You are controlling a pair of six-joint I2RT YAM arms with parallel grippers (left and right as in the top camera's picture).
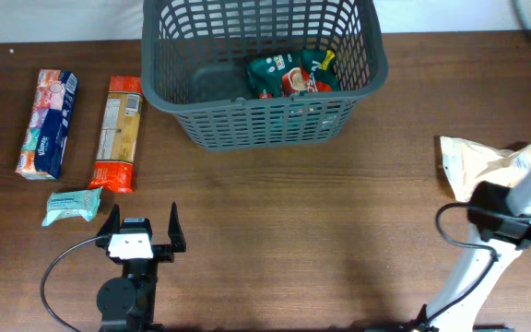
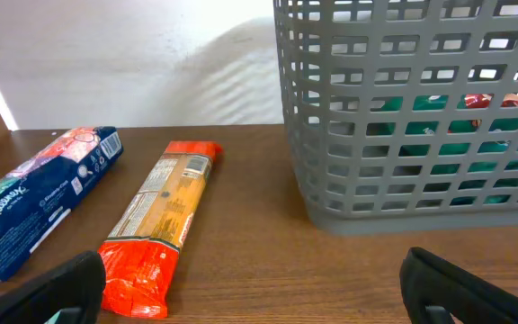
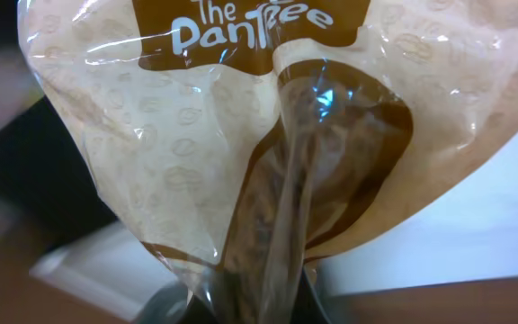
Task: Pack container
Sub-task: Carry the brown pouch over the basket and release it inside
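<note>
Well apart, container (image 1: 258, 118), right hand (image 3: 245, 306) gripping bag (image 3: 196, 162)

I see a dark wood surface (image 1: 321, 231). Sitting on it: the container (image 1: 265, 124) far middle, Kleenex pack (image 1: 48, 124) far left, orange-ended package (image 1: 118, 134) just beside it, small teal packet (image 1: 72, 206) near their front ends.

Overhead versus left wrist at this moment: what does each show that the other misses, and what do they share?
Only overhead: the small teal packet below the Kleenex pack, and the beige bag by the right arm. Only left wrist: the basket wall side-on, with the green package seen through its slots. Both: the Kleenex pack, the orange package, the basket, the green package inside it, and the open left gripper.
</note>
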